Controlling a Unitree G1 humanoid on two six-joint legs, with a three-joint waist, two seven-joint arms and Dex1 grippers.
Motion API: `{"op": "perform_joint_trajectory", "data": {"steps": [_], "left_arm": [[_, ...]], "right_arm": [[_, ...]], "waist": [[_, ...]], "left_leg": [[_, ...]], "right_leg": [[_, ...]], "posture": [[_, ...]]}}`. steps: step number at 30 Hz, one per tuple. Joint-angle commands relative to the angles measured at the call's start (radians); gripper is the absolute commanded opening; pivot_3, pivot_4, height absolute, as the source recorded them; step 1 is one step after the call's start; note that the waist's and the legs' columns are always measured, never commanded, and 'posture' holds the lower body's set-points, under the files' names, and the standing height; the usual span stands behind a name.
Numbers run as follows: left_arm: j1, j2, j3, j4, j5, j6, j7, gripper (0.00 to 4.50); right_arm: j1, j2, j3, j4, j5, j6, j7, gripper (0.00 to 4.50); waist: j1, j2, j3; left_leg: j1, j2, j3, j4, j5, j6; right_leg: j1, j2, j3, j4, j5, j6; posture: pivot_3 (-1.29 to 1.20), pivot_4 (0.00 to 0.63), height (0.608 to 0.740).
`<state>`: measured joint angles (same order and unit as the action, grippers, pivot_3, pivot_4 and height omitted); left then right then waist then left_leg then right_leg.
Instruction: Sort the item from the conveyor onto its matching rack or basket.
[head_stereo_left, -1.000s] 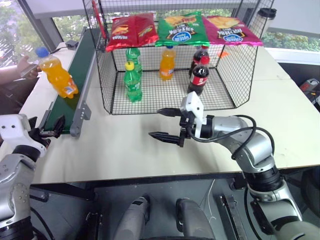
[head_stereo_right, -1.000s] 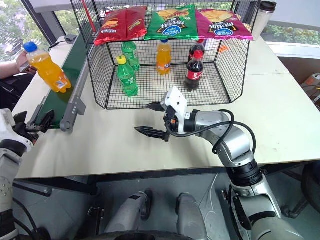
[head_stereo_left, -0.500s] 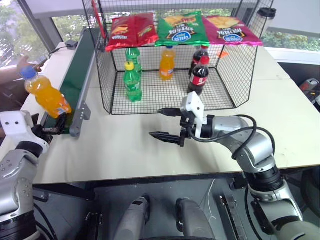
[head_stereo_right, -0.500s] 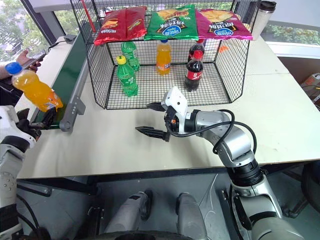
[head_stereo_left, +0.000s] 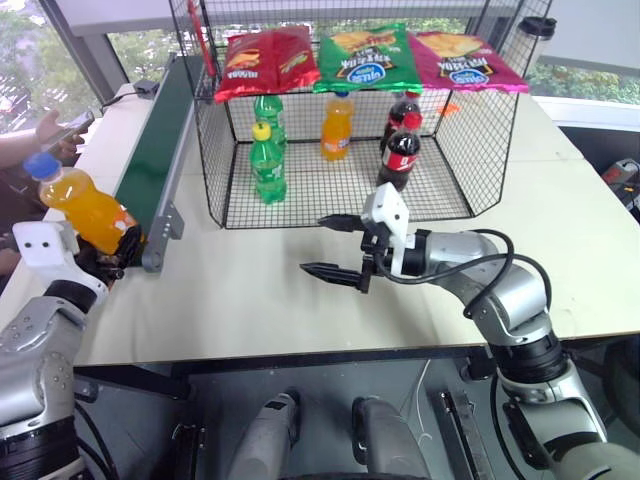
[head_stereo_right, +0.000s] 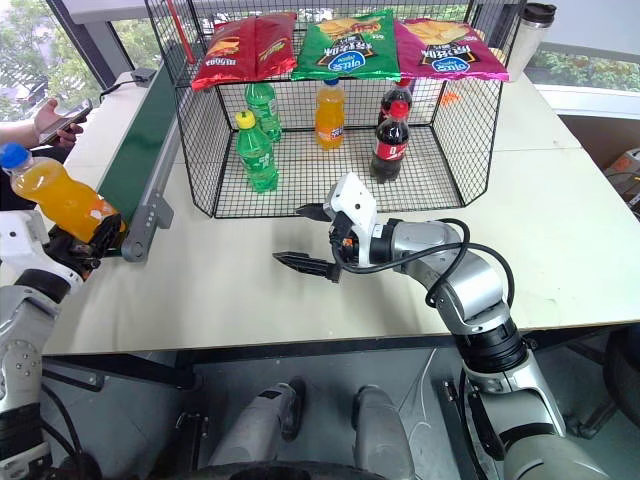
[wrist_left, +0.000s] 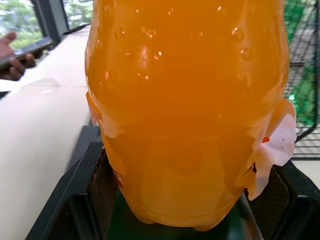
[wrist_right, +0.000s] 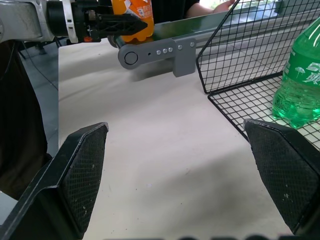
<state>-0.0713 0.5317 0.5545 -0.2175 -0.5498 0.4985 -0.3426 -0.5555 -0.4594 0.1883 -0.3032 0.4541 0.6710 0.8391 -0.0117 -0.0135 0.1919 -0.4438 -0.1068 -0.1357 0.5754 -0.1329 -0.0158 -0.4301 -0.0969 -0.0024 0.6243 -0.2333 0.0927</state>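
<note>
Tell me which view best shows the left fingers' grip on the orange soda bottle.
The left wrist view: the orange soda bottle sits between both left fingers, pads against its base. The eye views show it whole, tilted, blue cap up, at the conveyor end. The right wrist view catches its bottom.

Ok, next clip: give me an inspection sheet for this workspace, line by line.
Surface: pale table, bare in front of the basket.
Job's things: orange soda bottle tilted at the end of the conveyor; black wire basket holds green, orange and cola bottles, three chip bags on its top shelf.
Clutter: tumbler behind the basket.
Grippers: left gripper shut on the bottle's base; right gripper open over the table, holding nothing.
Cables: black cable looped along the right forearm.
Surroundings: windows; a person's hand holding a phone.
</note>
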Motion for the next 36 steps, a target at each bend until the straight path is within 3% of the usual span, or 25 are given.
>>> {"op": "perform_joint_trajectory", "data": {"steps": [1,5,14,25,36], "left_arm": [[-0.066,0.062,0.056,-0.065,-0.064,0.012,-0.017,2.92],[-0.132,0.123,0.008,-0.074,-0.102,0.051,-0.078,2.92],[-0.257,0.189,-0.303,-0.039,-0.071,0.052,-0.365,2.92],[-0.370,0.098,-0.623,0.098,0.115,-0.113,-0.572,2.92],[-0.410,-0.001,-0.706,0.148,0.179,-0.167,-0.633,2.92]], "right_arm": [[-0.006,-0.007,-0.022,-0.038,0.013,-0.002,-0.004,4.50],[-0.022,-0.008,-0.027,-0.043,0.022,0.011,-0.005,4.50],[-0.061,-0.012,-0.046,-0.059,0.050,0.045,-0.014,4.50],[-0.054,-0.031,-0.064,-0.045,0.031,0.031,-0.052,4.50],[-0.059,-0.037,-0.067,-0.053,0.035,0.042,-0.076,4.50]], "waist": [[0.000,-0.001,0.001],[0.001,-0.001,0.001],[-0.002,-0.001,0.001],[-0.001,-0.001,0.001],[0.000,-0.001,0.001]], "left_leg": [[0.000,0.000,0.000,0.000,0.000,0.000],[-0.001,0.000,-0.001,0.000,0.000,0.000],[0.000,0.000,0.001,0.000,0.000,0.000],[0.000,0.000,0.001,-0.001,0.000,0.001],[0.000,-0.001,0.001,0.000,0.000,0.001]], "right_leg": [[0.000,0.000,0.000,0.000,0.000,0.000],[0.000,0.000,-0.001,0.000,0.000,-0.001],[0.000,0.000,-0.001,-0.001,0.001,-0.002],[-0.001,0.000,-0.001,-0.001,0.001,-0.002],[0.000,0.000,-0.001,-0.001,0.002,-0.001]], "posture": [[0.00,0.150,0.739],[0.00,0.150,0.739],[0.00,0.150,0.739],[0.00,0.150,0.739],[0.00,0.150,0.739]]}}
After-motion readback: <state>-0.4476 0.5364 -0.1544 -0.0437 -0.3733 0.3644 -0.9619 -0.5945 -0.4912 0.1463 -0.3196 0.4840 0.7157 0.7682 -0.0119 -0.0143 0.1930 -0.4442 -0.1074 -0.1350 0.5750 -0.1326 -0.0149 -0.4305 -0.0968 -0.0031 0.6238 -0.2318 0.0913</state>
